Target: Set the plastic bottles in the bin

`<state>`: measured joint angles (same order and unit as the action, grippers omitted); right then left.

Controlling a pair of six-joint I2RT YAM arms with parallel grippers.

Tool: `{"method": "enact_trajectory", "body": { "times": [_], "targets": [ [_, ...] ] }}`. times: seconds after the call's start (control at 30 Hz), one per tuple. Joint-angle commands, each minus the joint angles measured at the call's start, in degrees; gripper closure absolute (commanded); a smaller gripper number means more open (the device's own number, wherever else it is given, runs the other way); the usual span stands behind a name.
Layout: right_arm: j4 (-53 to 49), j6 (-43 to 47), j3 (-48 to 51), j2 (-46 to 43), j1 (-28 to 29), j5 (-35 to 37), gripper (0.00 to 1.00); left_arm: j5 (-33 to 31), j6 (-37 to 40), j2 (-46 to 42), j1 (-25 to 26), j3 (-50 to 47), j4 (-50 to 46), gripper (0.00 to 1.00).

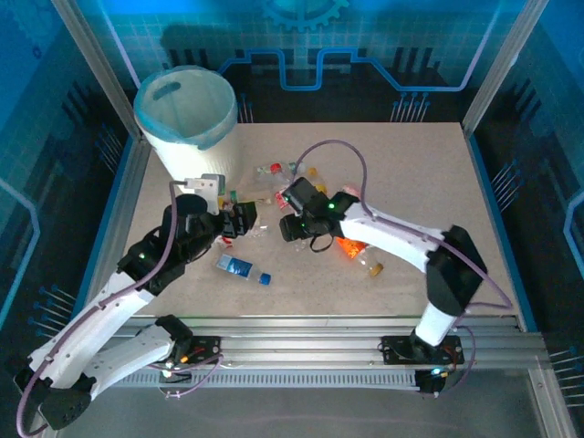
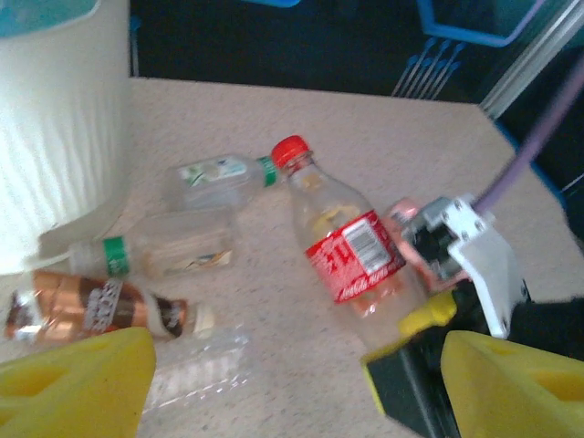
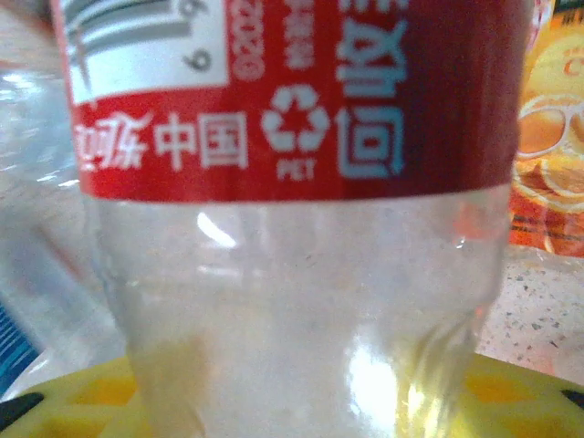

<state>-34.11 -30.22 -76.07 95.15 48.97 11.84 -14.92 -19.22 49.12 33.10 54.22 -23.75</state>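
Looking down from above, we saw the left gripper [image 1: 245, 222] spread wide and empty near the middle of the table [image 1: 411, 164], close to a scatter of plastic bottles [image 2: 205, 173], while the bin [image 1: 187, 114] stood upright at the far left corner. The right gripper [image 1: 283, 219] had its jaws around the base of the red-labelled bottle [image 2: 351, 251] near the table's middle, but we could not tell whether they pressed it firmly. A blue-labelled bottle [image 1: 239, 267] lay on the near side, just beside the left arm [image 1: 137, 265].
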Motion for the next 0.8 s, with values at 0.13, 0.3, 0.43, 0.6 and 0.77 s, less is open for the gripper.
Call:
{"method": "enact_trajectory", "body": {
  "times": [0.13, 0.3, 0.43, 0.6, 0.77],
  "targets": [
    [10.19, 11.13, 11.51, -16.47, 8.42, 4.29, 0.49, 10.99, -0.91, 5.43, -0.79, 11.59, 0.25, 0.17],
    [14.70, 12.83, 17.37, -24.72, 10.57, 5.28, 0.51, 14.72, -1.71, 7.99, -1.46, 13.00, 3.17, 0.23],
    [16.41, 13.69, 19.71, -28.98, 11.09, 5.06, 0.51, 18.70, -4.83, 9.87, -2.79, 13.15, 4.58, 0.29],
    [18.02, 16.96, 21.08, -31.00, 12.26, 4.70, 0.50, 23.12, -8.68, 10.47, -4.27, 12.19, 8.26, 0.39],
    [17.30, 17.16, 20.76, -30.63, 12.82, 6.12, 0.50, 24.91, -10.68, 10.73, -5.29, 12.40, 8.84, 0.61]
  ]
}}
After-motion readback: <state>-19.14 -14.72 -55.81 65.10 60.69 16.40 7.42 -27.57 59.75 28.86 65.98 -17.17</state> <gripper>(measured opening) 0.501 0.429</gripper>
